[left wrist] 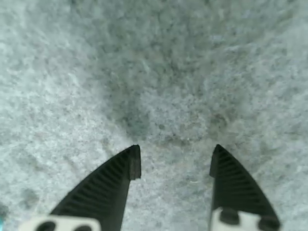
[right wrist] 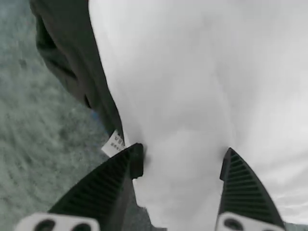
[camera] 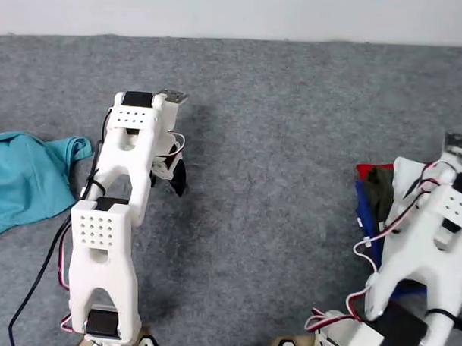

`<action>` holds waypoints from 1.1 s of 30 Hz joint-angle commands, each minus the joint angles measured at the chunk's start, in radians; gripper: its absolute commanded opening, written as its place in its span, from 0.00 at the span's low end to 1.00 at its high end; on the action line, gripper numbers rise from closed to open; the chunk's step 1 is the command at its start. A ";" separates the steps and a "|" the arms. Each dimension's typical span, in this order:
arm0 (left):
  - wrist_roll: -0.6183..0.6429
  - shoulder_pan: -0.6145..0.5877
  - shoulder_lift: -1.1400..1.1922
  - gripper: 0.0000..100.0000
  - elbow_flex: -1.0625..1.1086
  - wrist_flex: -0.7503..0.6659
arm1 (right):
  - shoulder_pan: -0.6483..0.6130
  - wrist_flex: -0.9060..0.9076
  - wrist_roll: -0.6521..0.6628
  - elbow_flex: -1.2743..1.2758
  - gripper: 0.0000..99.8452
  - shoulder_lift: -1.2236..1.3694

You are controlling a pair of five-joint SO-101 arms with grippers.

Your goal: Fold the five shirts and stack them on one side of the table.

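A teal shirt (camera: pixel 22 177) lies crumpled at the table's left edge. At the right edge sits a stack of shirts (camera: pixel 376 195) with red, blue, dark olive and white layers, partly hidden by the right arm. My left gripper (left wrist: pixel 175 161) is open just above bare grey felt, right of the teal shirt. My right gripper (right wrist: pixel 182 159) is open over the stack, its fingers straddling a white shirt (right wrist: pixel 192 82). A dark olive shirt (right wrist: pixel 72 62) with a small white label (right wrist: pixel 113 143) lies beside the white one.
Grey felt (camera: pixel 277 144) covers the whole table, with wide free room in the middle between the two arms. A pale wall (camera: pixel 236 14) runs along the far edge. Cables (camera: pixel 37 288) trail near the left arm's base.
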 commanded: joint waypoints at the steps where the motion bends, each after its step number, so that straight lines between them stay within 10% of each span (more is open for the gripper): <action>1: 0.000 -0.008 -0.068 0.24 0.002 0.005 | 0.008 0.071 0.014 0.000 0.26 -0.070; 9: 0.000 -0.008 -0.068 0.24 0.002 0.005 | 0.007 0.148 0.109 0.002 0.26 -0.337; 16: 0.000 -0.008 -0.068 0.24 0.002 0.005 | -0.035 -0.173 0.071 0.068 0.26 -0.410; 23: 0.000 -0.008 -0.068 0.24 0.002 0.005 | -0.150 -0.481 0.040 0.109 0.26 -0.176; 33: 0.000 -0.006 -0.068 0.24 0.002 0.005 | -0.171 -0.420 -0.034 -0.224 0.26 0.183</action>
